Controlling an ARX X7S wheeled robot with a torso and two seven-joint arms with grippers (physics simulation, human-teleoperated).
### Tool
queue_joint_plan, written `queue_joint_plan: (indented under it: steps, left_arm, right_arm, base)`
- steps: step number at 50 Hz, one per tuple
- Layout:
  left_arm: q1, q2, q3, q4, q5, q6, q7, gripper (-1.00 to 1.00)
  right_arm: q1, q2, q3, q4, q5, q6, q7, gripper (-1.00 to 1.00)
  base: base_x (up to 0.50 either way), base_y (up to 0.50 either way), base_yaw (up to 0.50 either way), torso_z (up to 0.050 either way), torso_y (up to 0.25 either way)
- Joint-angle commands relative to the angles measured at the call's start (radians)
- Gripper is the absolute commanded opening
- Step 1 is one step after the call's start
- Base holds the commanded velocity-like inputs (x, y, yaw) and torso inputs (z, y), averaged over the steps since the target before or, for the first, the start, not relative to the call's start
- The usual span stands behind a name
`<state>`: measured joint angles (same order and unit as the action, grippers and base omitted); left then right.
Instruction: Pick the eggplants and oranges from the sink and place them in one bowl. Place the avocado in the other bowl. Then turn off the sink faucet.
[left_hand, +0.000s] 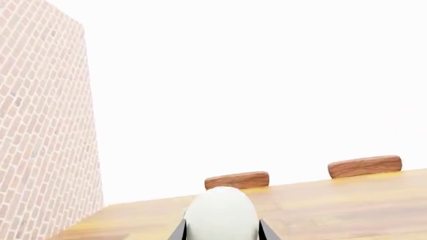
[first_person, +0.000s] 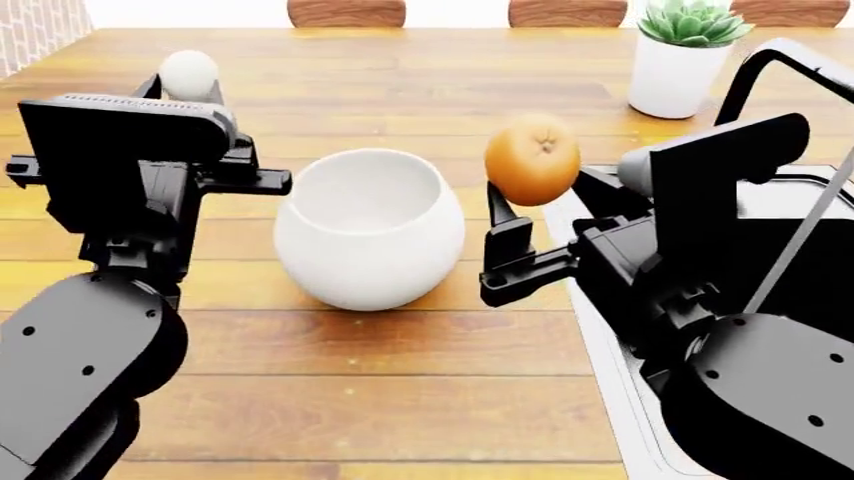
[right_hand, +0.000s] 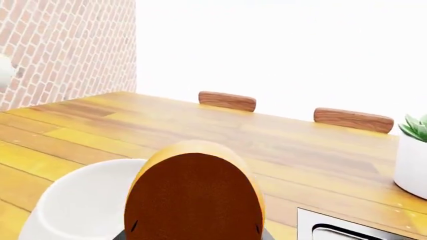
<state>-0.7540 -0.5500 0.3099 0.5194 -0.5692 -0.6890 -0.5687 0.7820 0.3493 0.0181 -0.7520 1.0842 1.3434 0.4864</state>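
Note:
My left gripper is shut on a white egg-shaped eggplant and holds it up over the table, left of the large plain white bowl. In the left wrist view the eggplant fills the gap between the fingers. My right gripper is shut on an orange, held just right of the bowl's rim and above it. The orange blocks the lower middle of the right wrist view, with the bowl beside it. The sink's steel rim and the black faucet are at the right. The avocado and the patterned bowl are out of view.
A potted succulent in a white pot stands at the back right near the faucet. Wooden chair backs line the table's far edge. A brick wall rises at the left. My right arm hides most of the sink.

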Motion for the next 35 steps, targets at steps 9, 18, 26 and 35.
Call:
queue_joint_plan:
  steps: [9, 18, 26, 35]
  left_arm:
    - [-0.287, 0.154, -0.148, -0.195, -0.569, -0.444, -0.022, -1.00]
    - [-0.352, 0.195, -0.188, -0.255, -0.712, -0.520, -0.067, -1.00]
    - [-0.369, 0.216, -0.154, -0.282, -0.745, -0.558, -0.075, -1.00]
    - [-0.389, 0.227, -0.161, -0.287, -0.815, -0.586, -0.099, -1.00]
  right_arm:
    - [0.012, 0.004, 0.039, 0.014, 0.050, 0.005, 0.022, -1.00]
    - [0.006, 0.010, 0.037, 0.020, 0.054, -0.008, 0.023, -1.00]
    - [-0.011, 0.018, 0.030, 0.024, 0.040, -0.032, 0.016, -1.00]
    - [-0.023, 0.036, 0.012, 0.037, 0.041, -0.068, 0.017, -1.00]
  base:
    - [0.00, 0.00, 0.00, 0.000, 0.000]
    - [0.00, 0.00, 0.00, 0.000, 0.000]
    - [0.00, 0.00, 0.00, 0.000, 0.000]
    - [0.00, 0.00, 0.00, 0.000, 0.001]
